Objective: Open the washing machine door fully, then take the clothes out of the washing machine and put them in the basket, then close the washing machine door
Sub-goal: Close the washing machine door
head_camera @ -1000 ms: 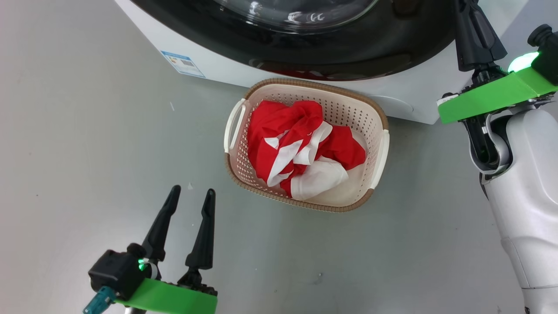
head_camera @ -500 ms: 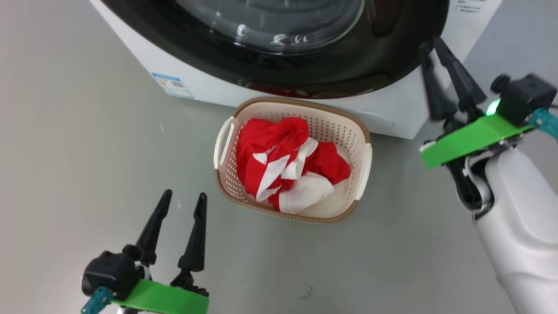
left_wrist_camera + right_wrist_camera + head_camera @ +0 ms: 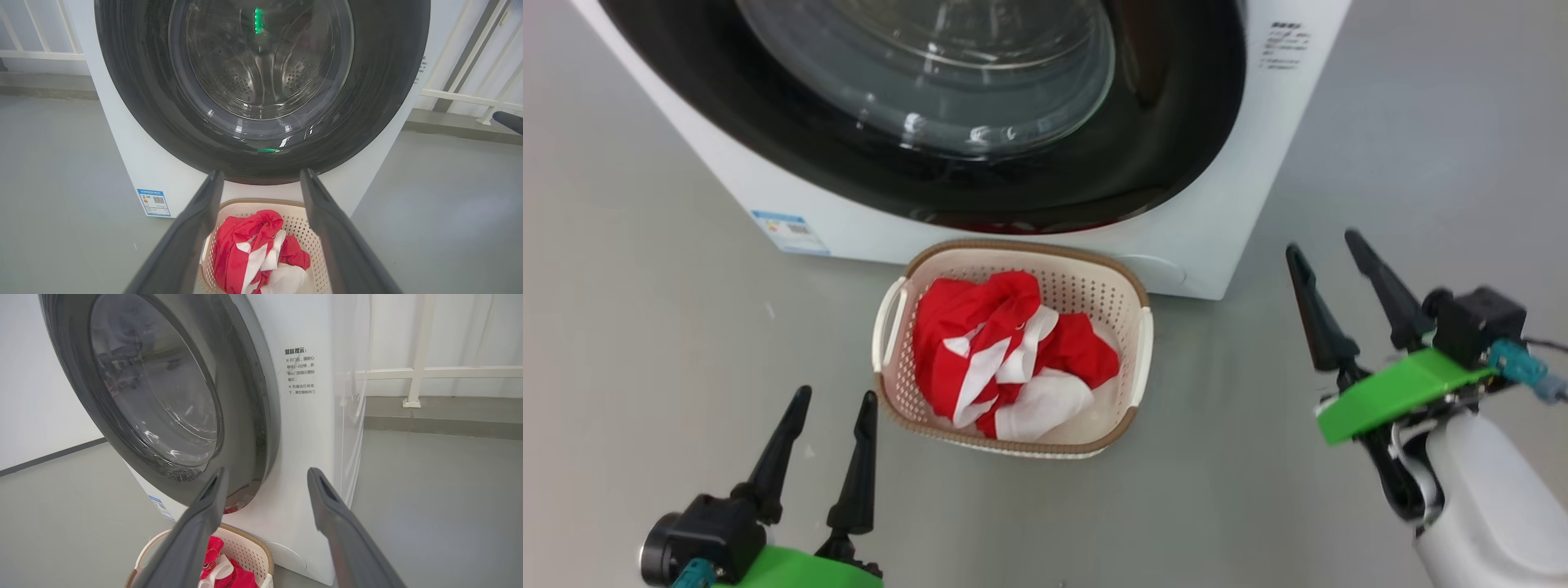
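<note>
— Below the washing machine door [image 3: 1176, 122], hard against the front of the washing machine [image 3: 1225, 204], sits the basket [image 3: 1013, 247], with the clothes [image 3: 980, 343] heaped inside. Door lies flush to the machine front. What worries you?

— The latch. Flush isn't locked, and I can't tell whether it caught. If it didn't, the door could swing out from the machine. Also a red glint [image 3: 231, 508] at the door's bottom edge. Probably the clothes mirrored in the gloss, but the view is too poor to rule out a pinched scrap.

— Arms?

— Right gripper [image 3: 1321, 241] hangs off the machine's right front corner, near but apart from it. Fingers spread wide, nothing between them, tips aimed toward the machine. A careless sweep could clip that corner, or knock the basket at the machine's foot.

— Left?

— Left gripper [image 3: 837, 394] is low, out before the machine's left half and well apart from it. Fingers parted and empty, pointing at the door.
</note>
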`<state>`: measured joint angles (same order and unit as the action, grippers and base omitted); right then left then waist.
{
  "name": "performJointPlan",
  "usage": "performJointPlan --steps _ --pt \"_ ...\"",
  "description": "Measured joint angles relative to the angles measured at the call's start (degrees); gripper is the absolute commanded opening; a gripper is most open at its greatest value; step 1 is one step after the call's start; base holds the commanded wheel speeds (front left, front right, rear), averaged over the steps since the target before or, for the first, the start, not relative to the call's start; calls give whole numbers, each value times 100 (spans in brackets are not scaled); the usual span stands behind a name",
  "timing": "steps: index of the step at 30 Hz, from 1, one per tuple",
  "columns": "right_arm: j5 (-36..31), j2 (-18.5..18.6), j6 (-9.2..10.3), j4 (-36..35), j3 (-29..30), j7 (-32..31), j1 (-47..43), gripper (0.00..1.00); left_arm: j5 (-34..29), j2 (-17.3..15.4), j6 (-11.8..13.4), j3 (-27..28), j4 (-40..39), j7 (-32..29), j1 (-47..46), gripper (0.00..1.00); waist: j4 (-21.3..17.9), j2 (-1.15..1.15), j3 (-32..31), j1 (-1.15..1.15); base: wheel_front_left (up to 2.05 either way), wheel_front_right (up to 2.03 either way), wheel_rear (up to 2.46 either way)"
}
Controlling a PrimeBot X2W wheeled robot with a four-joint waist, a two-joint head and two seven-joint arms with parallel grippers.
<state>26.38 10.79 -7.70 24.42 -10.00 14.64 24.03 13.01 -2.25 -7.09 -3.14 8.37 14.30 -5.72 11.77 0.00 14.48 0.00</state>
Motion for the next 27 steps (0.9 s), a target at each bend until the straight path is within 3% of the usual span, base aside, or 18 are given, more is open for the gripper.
performJointPlan --steps 9,27 --pt "-10 -34 0 -198 -2 -1 -875 100 -198 -2 -8 164 86 0 245 100 -386 0 -382 0 0 0 0" --pt "-18 -136 0 -582 252 -1 -1705 100 -186 -115 -8 525 122 0 621 100 -1056 0 -929 0 0 0 0"
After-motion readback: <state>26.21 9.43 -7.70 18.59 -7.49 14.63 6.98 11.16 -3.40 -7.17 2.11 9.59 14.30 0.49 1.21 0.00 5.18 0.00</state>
